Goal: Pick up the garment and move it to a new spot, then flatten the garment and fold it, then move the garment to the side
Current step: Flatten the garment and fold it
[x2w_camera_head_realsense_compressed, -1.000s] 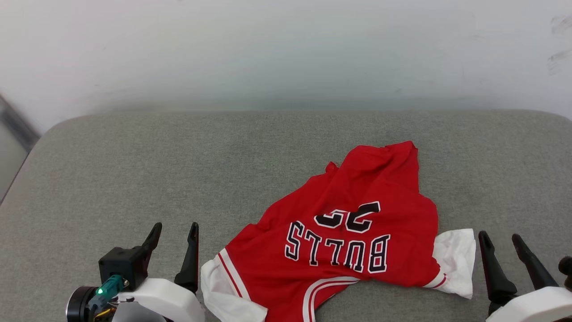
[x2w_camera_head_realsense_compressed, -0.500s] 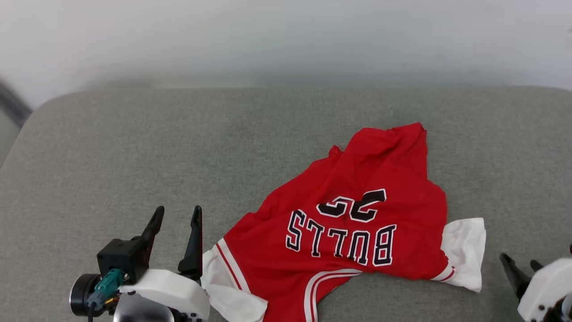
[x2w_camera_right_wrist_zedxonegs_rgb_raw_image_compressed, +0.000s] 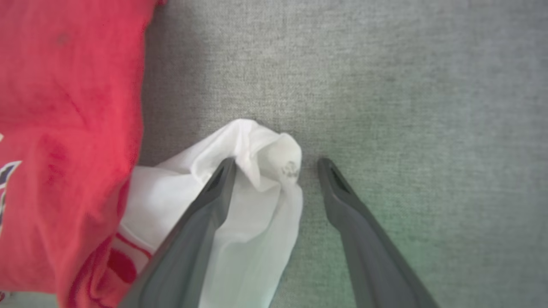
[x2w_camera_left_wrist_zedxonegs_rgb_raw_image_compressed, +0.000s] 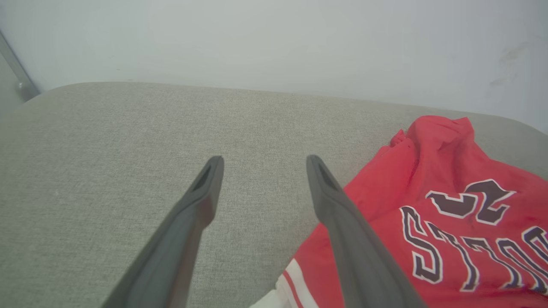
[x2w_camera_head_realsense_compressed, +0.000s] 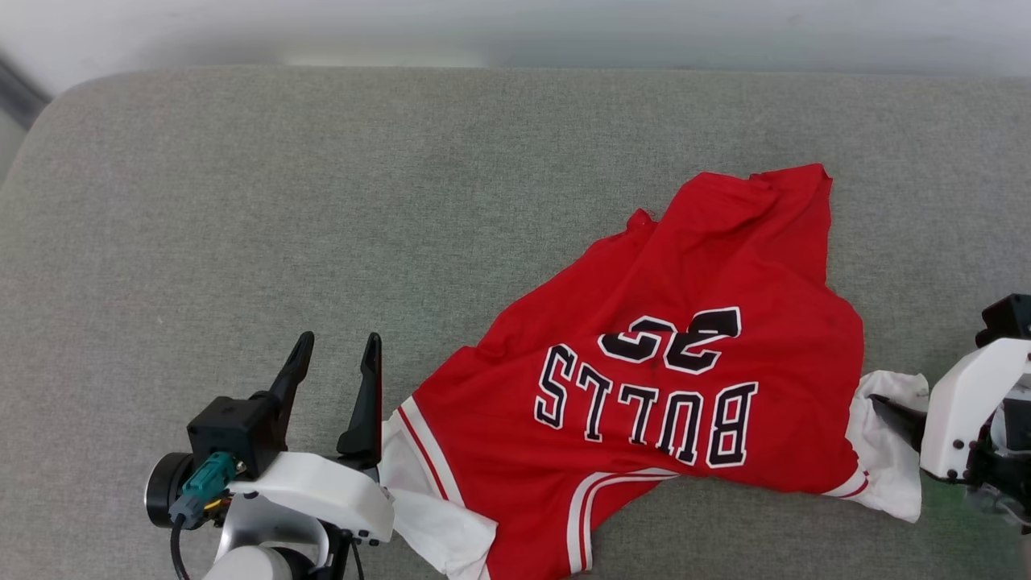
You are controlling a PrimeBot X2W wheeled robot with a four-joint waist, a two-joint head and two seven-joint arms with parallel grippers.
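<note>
The garment (x2w_camera_head_realsense_compressed: 685,266) is a red jersey with white sleeves, lying crumpled and lettering-up on the grey cushion, right of centre. My left gripper (x2w_camera_head_realsense_compressed: 338,345) stands open just left of its near white sleeve (x2w_camera_head_realsense_compressed: 403,475), holding nothing. In the left wrist view the left gripper (x2w_camera_left_wrist_zedxonegs_rgb_raw_image_compressed: 264,160) hovers over bare cushion, with the garment (x2w_camera_left_wrist_zedxonegs_rgb_raw_image_compressed: 449,154) to its right. My right gripper (x2w_camera_right_wrist_zedxonegs_rgb_raw_image_compressed: 277,164) is open and points down at the bunched white sleeve (x2w_camera_right_wrist_zedxonegs_rgb_raw_image_compressed: 257,141). One finger (x2w_camera_right_wrist_zedxonegs_rgb_raw_image_compressed: 201,214) rests over the sleeve and the other over the cushion. In the head view, one dark right finger (x2w_camera_head_realsense_compressed: 892,417) touches that sleeve (x2w_camera_head_realsense_compressed: 894,483).
The grey fabric cushion (x2w_camera_head_realsense_compressed: 242,201) spreads wide to the left and behind the garment. Its rounded far edge meets a pale wall (x2w_camera_head_realsense_compressed: 515,24). A dark strip (x2w_camera_head_realsense_compressed: 16,89) shows at the far left corner.
The head camera has tilted down, so the whole picture shifted. My right arm has turned over and come down, its open fingers now at the garment's right white sleeve. The left gripper has moved down a little.
</note>
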